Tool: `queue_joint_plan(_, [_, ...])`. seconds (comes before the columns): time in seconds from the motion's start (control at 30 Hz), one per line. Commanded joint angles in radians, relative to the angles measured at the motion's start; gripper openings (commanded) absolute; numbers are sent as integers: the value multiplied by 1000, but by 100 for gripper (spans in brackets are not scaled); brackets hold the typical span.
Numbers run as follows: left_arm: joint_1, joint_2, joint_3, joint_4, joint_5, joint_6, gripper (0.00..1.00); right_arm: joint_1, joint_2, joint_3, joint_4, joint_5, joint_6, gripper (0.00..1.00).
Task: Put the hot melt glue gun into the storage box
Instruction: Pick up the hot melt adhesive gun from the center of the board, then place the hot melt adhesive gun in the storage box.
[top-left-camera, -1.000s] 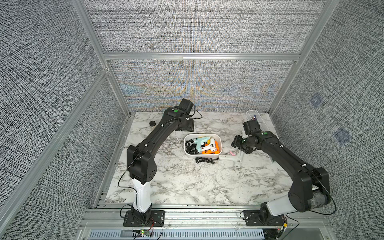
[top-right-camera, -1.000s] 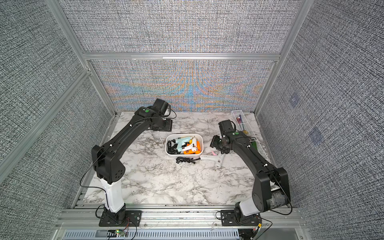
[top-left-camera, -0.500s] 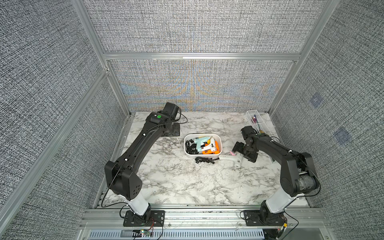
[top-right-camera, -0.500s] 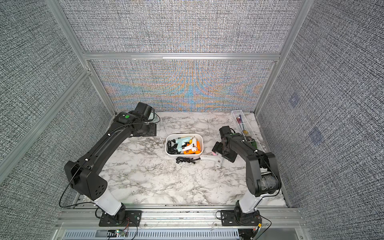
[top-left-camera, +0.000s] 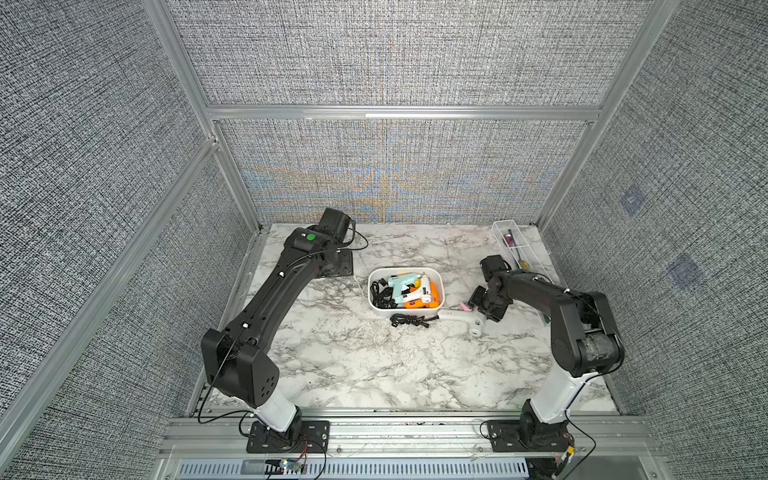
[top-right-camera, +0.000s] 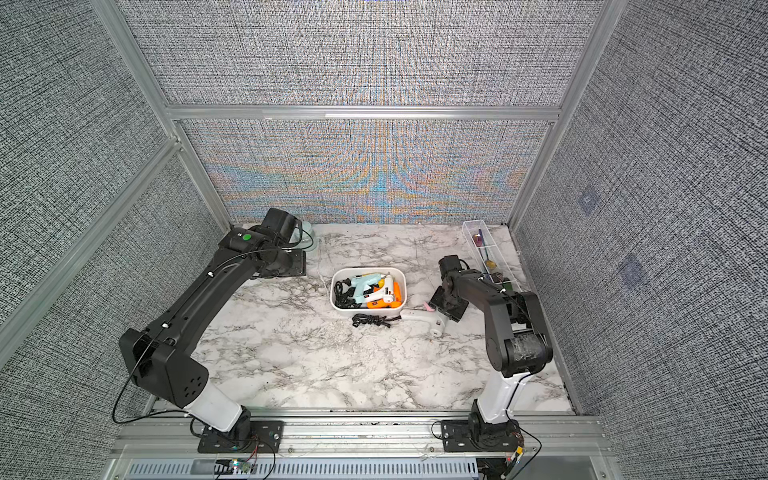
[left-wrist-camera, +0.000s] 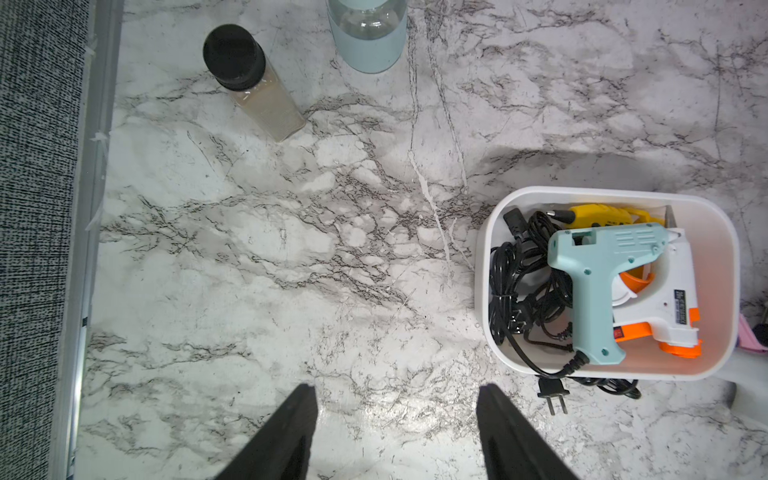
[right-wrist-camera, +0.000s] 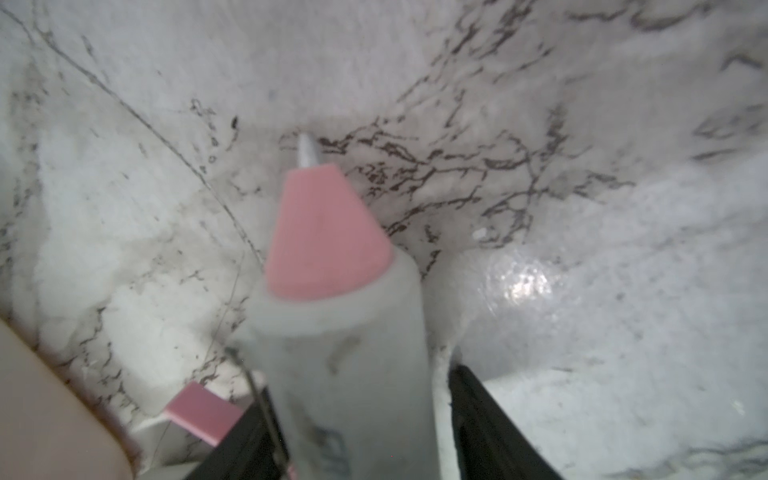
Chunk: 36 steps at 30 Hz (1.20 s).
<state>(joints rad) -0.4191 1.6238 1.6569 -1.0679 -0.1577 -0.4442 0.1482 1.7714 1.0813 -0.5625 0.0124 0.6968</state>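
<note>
Lifting could fail here: the right gripper (top-left-camera: 484, 305) straddles the white glue gun (top-left-camera: 457, 316) on the desk (top-left-camera: 353, 353), just beside the storage box (top-left-camera: 440, 286), but I cannot tell if it presses. The left gripper (left-wrist-camera: 395, 415) is released, empty. The cord (top-left-camera: 409, 321) may snag the rim. Three other guns (left-wrist-camera: 602, 282) crowd the one box.

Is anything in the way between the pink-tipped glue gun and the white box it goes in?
Nothing sits between them: the pink-tipped glue gun lies right beside the storage box, with the right gripper around its body. But the box is already crowded with a teal glue gun, a white-and-orange glue gun and black cords.
</note>
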Motion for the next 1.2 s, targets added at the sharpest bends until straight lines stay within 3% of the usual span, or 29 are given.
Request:
queue_joint_plan(0.0, [1,6,9,6,-6,1,66,-17,-50,-4,-34,13,-43,50])
queue_joint_plan(0.2, [6,11,23,3,-9,7,66,-42,-177,103,-178,78,-169,31])
queue_joint_plan(0.4, [9,24,35,3,-6,9,66,-45,-264,263,-312,93,-261,23])
queue_joint_plan(0.67, [8,18,27,8,8,0,66,-45,-312,431,-249,-115,-275,22])
queue_joint_plan(0.93, [17,-13,-17,42,47,-26,66,68,-176,595,-106,-221,-214,22])
queue_joint_plan(1.17, [32,-45,-37,31,38,-23,66,188,3,671,-95,-134,-218,22])
